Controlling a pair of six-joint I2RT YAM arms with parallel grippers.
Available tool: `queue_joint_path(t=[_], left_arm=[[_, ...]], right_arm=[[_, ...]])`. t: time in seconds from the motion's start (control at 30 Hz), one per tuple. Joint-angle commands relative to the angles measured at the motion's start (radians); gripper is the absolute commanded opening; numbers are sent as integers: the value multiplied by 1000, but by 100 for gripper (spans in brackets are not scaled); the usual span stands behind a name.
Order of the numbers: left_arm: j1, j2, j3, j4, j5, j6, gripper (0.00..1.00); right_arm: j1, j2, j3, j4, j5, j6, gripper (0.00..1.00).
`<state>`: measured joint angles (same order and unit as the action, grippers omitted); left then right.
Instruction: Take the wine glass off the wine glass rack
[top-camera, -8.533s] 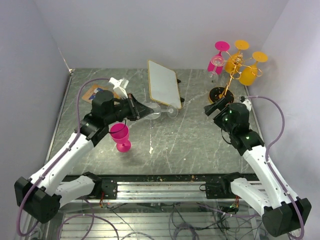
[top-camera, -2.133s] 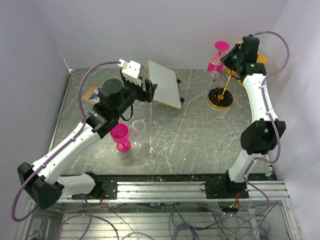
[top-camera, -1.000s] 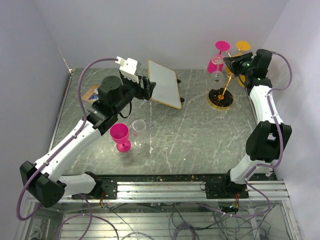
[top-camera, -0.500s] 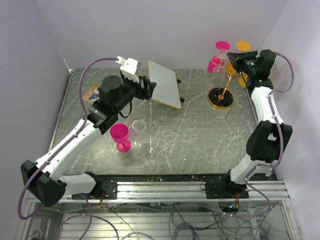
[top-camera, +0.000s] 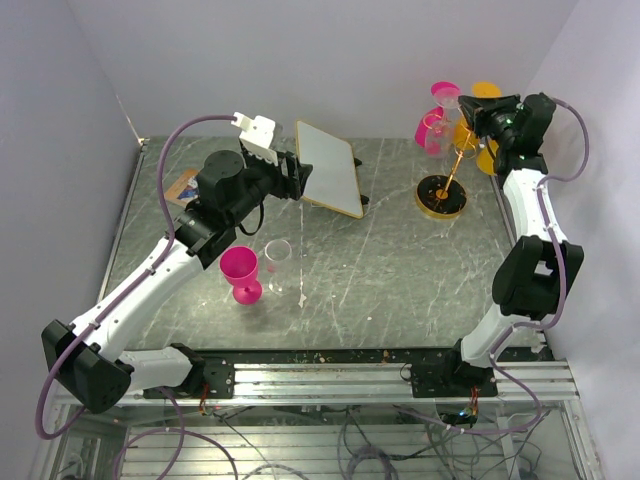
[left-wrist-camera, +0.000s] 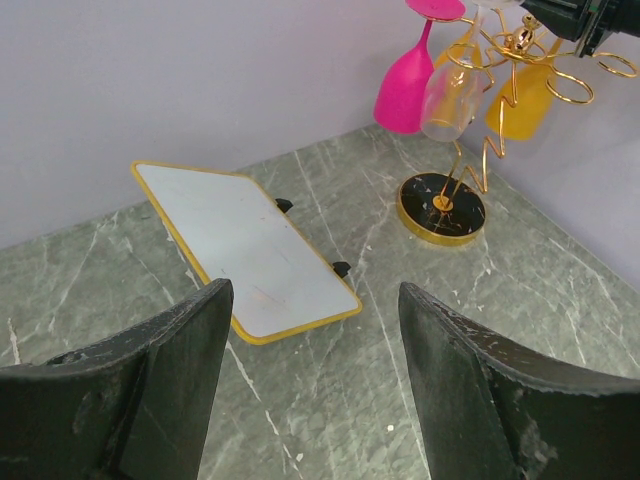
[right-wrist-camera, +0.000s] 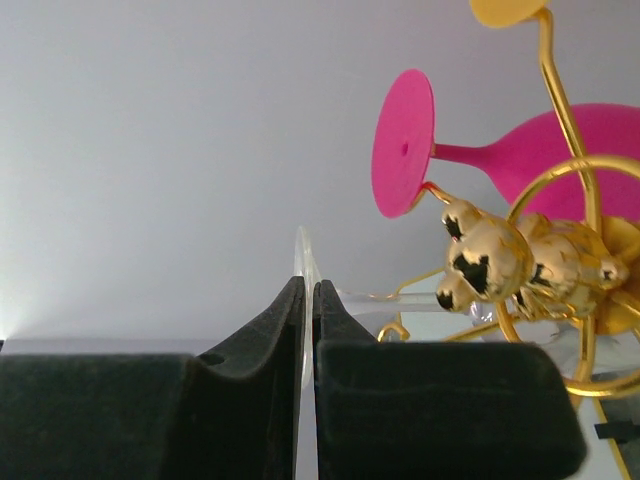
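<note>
Pinch made at the top, slide-out pending

The clear wine glass (left-wrist-camera: 450, 95) hangs bowl-down from a ring of the thin gold wire wine glass rack (top-camera: 455, 165) at the far right of the table (top-camera: 380, 270), stem upright, flat foot on top. Right gripper (right-wrist-camera: 307, 290) comes in level with that foot from the rack's right side. Its jaws are pressed almost together, pinching the thin foot disc edge-on, and the stem runs crosswise to the fingers toward the rack's hub. Right arm is far nearer. Left gripper (left-wrist-camera: 313, 300) is well apart, jaws spread wide, holding nothing. The next move likely needs an outward slide along the ring's opening
</note>
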<state>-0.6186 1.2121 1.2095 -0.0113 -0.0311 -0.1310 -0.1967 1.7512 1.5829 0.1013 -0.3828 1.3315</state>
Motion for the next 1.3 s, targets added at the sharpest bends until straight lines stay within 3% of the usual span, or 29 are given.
queue_joint_path(t=[0.0, 0.37, 0.63, 0.9, 1.27], left_arm=[[9, 3, 27, 43, 24, -7, 77], [14, 1, 28, 40, 25, -8, 77], [16, 0, 28, 43, 30, -15, 77], [17, 5, 28, 43, 31, -19, 78], [30, -27, 58, 9, 47, -30, 80]], right_arm=[[-4, 33, 85, 28, -21, 9, 0], [60, 115, 199, -9, -31, 8, 0], [175, 122, 235, -15, -41, -6, 0], [277, 0, 103, 63, -72, 27, 0], [328, -293, -232, 321, -123, 220, 0]])
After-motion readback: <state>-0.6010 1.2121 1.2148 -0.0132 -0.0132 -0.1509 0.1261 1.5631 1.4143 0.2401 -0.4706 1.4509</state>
